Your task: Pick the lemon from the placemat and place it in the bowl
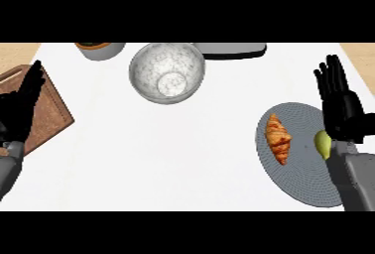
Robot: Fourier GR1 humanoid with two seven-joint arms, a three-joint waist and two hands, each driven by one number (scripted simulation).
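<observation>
A yellow-green lemon [321,143] lies on the round grey placemat [300,176] at the right, partly hidden by my right wrist. A croissant [278,138] lies on the mat to the lemon's left. The marbled grey bowl [167,72] stands at the counter's back, left of centre, with nothing in it. My right hand [341,101] is open, fingers straight and pointing away, just above and right of the lemon, not holding it. My left hand [18,106] rests open at the left edge over the cutting board.
A wooden cutting board [53,116] lies at the left edge. A small pot [99,49] stands at the back left, and a dark grey tray-like object [230,50] sits behind the bowl. White counter stretches between bowl and placemat.
</observation>
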